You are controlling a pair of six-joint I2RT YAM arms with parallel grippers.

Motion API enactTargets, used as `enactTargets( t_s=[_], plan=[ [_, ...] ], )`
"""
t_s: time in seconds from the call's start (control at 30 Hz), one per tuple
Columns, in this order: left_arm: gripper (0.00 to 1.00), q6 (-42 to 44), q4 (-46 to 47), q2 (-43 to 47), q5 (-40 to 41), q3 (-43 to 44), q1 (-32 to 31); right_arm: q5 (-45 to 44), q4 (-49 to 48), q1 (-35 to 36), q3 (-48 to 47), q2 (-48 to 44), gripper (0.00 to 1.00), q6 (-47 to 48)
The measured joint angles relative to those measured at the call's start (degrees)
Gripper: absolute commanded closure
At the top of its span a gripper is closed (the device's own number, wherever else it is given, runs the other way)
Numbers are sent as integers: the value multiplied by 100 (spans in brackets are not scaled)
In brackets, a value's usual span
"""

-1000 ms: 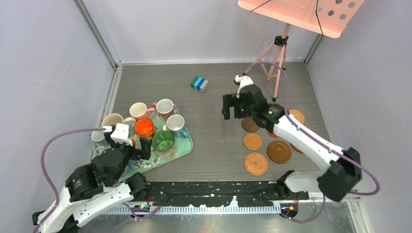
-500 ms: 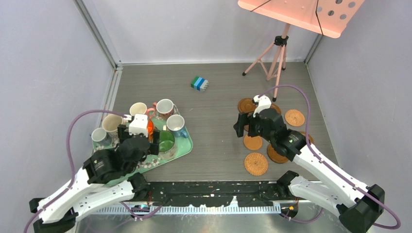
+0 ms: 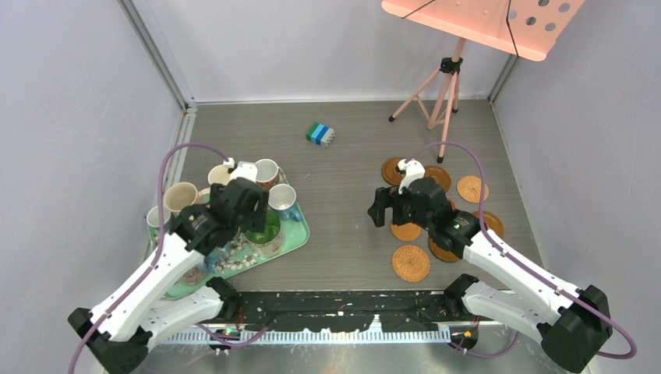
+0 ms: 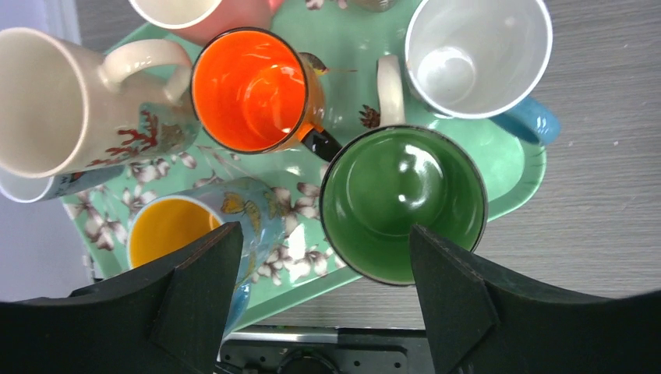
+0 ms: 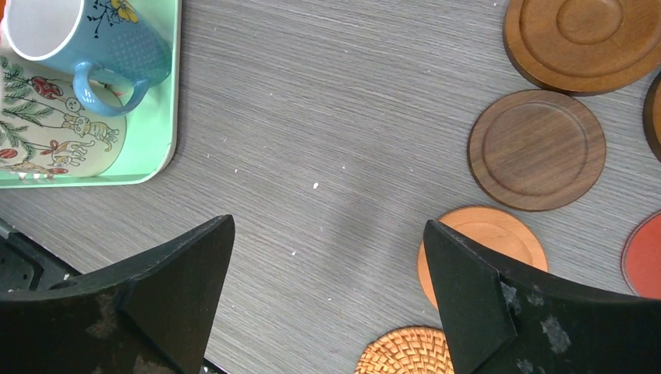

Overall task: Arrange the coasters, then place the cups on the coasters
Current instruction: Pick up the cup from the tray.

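Note:
Several cups stand on the mint-green tray (image 3: 298,234): a green-inside one (image 4: 401,202), an orange-inside one (image 4: 251,89), a white-and-blue one (image 4: 477,54), a cream one (image 4: 39,101) and a yellow-inside one (image 4: 167,230). My left gripper (image 4: 323,227) is open above the tray. Its right finger is over the green cup's (image 3: 265,226) near rim and its left finger is by the yellow-inside cup. The coasters lie loose at the right: dark brown (image 5: 537,149), orange (image 5: 483,249), woven wicker (image 3: 411,262). My right gripper (image 5: 327,222) hangs open over bare table left of them.
A blue-green toy block (image 3: 320,134) lies at the back middle. A pink stand's tripod (image 3: 444,93) stands at the back right. Grey walls close in the table on three sides. A black strip (image 3: 343,308) runs along the near edge.
My left arm has reached forward over the tray to the green cup and its jaws have narrowed a little. My right arm has drawn back from the far coasters toward the table's middle.

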State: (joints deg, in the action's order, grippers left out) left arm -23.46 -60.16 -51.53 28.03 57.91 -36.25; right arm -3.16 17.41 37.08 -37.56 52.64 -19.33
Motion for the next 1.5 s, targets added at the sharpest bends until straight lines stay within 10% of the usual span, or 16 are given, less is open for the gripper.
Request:
enactTargets(
  t_s=[0.33,1.17,1.5],
  plan=[
    [40,424,721,-1467,-1493,605,1158,107,-118,0,85,0,3,-11],
    [58,546,1777,-2922,-2430,540,1600,411,-240,0,96,0,3,-11],
    [100,452,1786,-3193,-2391,518,1602,437,-238,0,96,-2,4,-31]
  ],
)
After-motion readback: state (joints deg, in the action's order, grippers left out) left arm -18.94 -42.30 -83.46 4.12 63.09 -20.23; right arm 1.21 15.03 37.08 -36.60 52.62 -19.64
